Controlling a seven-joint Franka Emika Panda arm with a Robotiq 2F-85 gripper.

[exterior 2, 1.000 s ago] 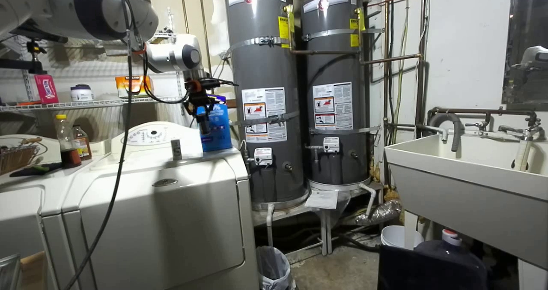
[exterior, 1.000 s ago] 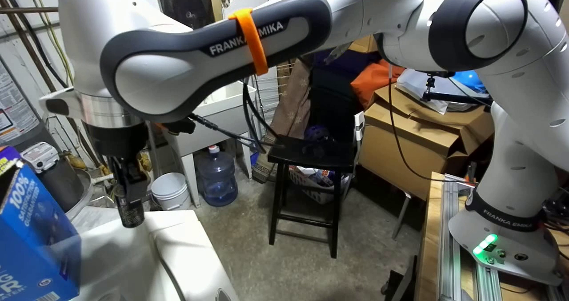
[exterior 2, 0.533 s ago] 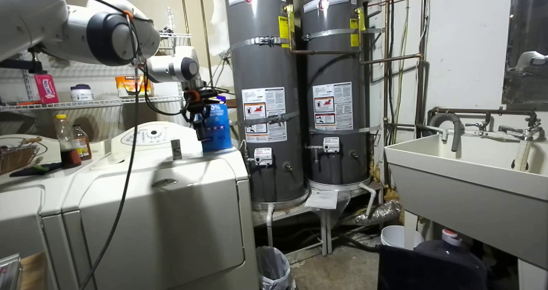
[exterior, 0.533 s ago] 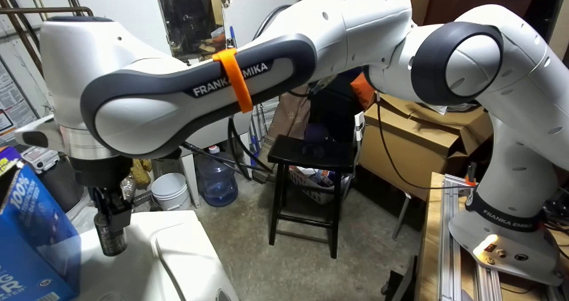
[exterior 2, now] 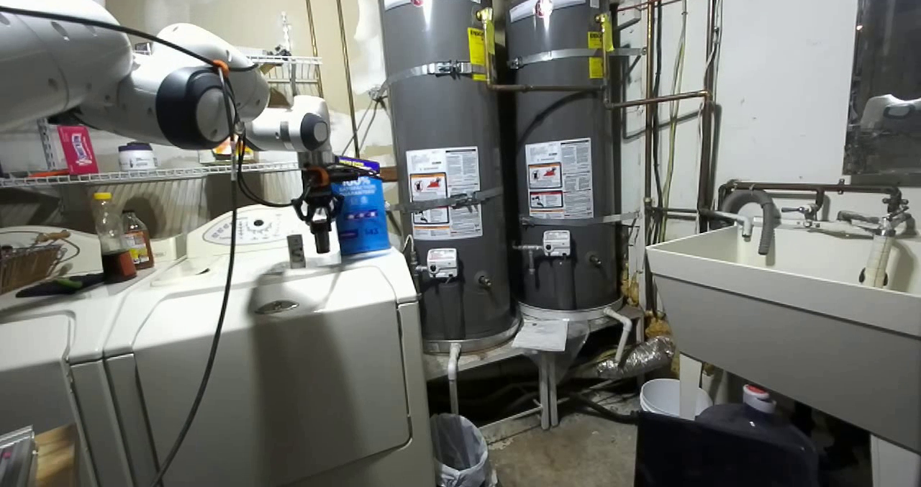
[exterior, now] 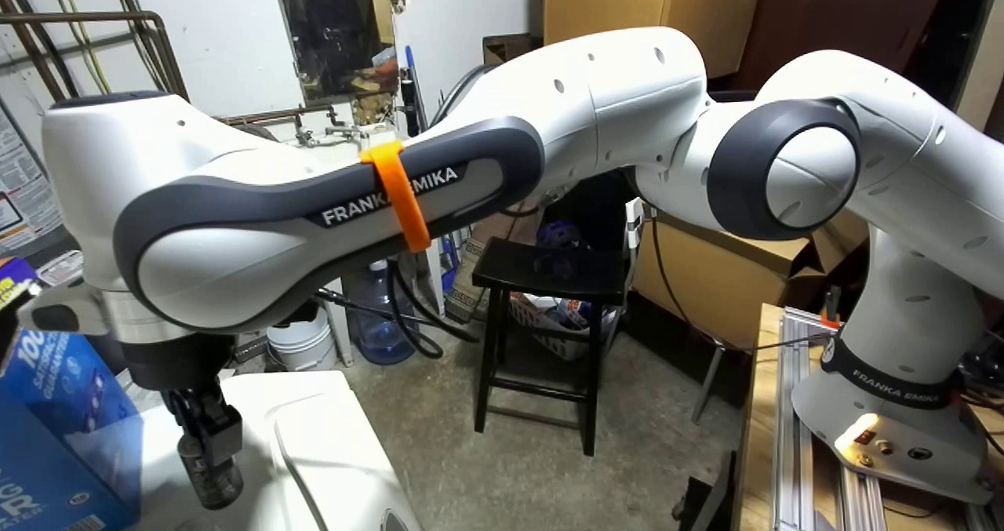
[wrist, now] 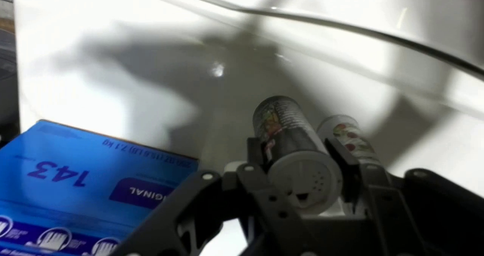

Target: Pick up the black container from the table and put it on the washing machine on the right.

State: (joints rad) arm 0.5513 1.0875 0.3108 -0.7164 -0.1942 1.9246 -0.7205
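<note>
The gripper [wrist: 298, 155] is squeezing a black shaker [exterior: 217, 487].
The shaker is hanging, a bit tilted, above the white washing machine [exterior 2: 216, 357], near a blue box [wrist: 87, 169] and a small can [exterior 2: 296, 252].

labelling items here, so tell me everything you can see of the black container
The black container is a small cylinder, its dark printed wrap carrying a coloured picture and unreadable lettering. Its pale, plastic-looking cap has small holes and a larger opening. The gripper pinches it from both sides, roughly upright, cap up, over the washing machine; whether its base touches the top is unclear.
</note>
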